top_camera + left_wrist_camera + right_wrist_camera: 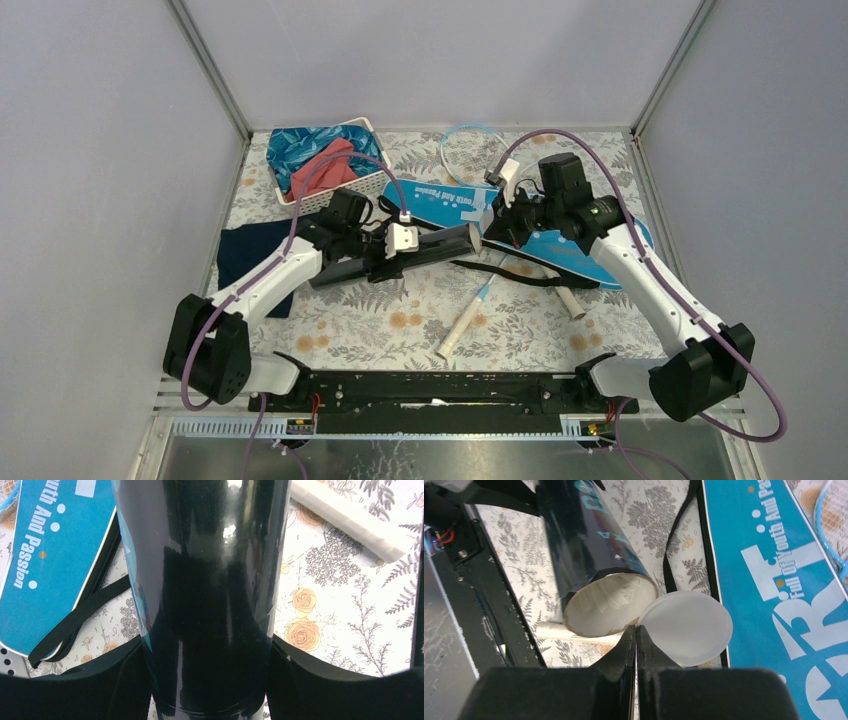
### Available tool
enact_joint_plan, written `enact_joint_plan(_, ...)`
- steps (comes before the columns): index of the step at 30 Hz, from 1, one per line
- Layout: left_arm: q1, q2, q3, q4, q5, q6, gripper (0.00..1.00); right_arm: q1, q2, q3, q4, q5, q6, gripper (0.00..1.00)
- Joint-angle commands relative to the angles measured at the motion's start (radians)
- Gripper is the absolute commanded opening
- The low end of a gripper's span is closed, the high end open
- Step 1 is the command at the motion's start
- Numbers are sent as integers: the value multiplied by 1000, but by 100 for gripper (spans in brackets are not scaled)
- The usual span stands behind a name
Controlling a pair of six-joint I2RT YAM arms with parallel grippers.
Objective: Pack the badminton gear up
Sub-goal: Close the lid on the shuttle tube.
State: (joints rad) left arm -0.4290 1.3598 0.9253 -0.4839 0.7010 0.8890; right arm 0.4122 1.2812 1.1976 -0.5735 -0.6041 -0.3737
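Note:
My left gripper (396, 246) (206, 647) is shut on the long black tube (425, 248) (210, 570) and holds it off the table. Its open end (609, 605) faces my right gripper, and white shuttlecock feathers (616, 596) show inside. My right gripper (497, 222) (635, 631) is shut on the rim of a translucent white cap (686, 626), right beside the tube's mouth. The blue "SPORT" bag (560, 245) (774, 575) (45, 560) lies under my right gripper. Two racket heads lie at the back. Two white handles (460, 328) (571, 301) lie on the table.
A white basket (335, 198) with blue and red cloths stands at the back left. A navy cloth (248, 252) lies under my left arm. The bag's black strap (520, 275) (669, 565) (75, 620) trails across the flowered table cover (400, 330).

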Motion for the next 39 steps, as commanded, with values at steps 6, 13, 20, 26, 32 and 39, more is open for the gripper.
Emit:
enact_joint_plan(6,16,25,37,62,133,-49,0,-4,-55,93,-122,-161,-48,0)
enact_joint_plan(13,19,10,-8,115,179,-52,0,-5,-48,72,-110,-247,-51,0)
enact_joint_plan(20,24,1,-52,136,219,-22,0,-5,-56,60,-78,-282,-30,0)
enact_joint_plan(26,37,13,-53,142,277,-34,0,-9,-62,32,-45,-308,-11,0)
enact_joint_plan(32,52,12,-65,159,325,-46,0,-26,-64,-1,26,-359,59,0)
enact_joint_plan(39,59,29,-74,162,371,-44,0,-47,-56,-9,106,-403,152,0)
